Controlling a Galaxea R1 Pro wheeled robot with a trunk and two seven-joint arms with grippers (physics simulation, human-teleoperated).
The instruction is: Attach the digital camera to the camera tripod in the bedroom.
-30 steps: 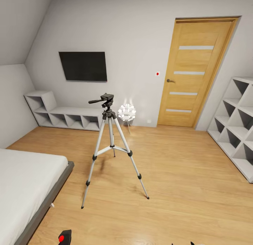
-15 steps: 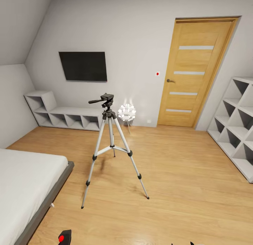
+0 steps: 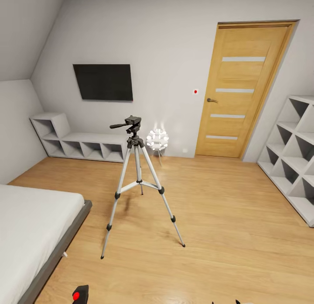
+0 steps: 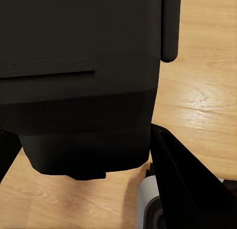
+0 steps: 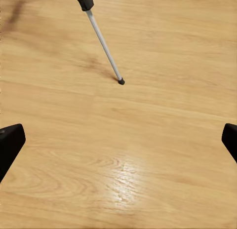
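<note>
The camera tripod stands on the light wood floor in the middle of the bedroom, its black head and pan handle bare on top. At the bottom edge of the head view shows the digital camera, black with its round red button up. Up close in the left wrist view the camera's black body sits between the dark fingers of my left gripper, which is shut on it. My right gripper hangs open over bare floor, short of one tripod leg and its foot.
A low grey-framed bed lies at the left, close to the tripod's near-left foot. White cube shelves line the right wall and a low shelf the far wall under a black screen. A glowing lamp and wooden door stand behind.
</note>
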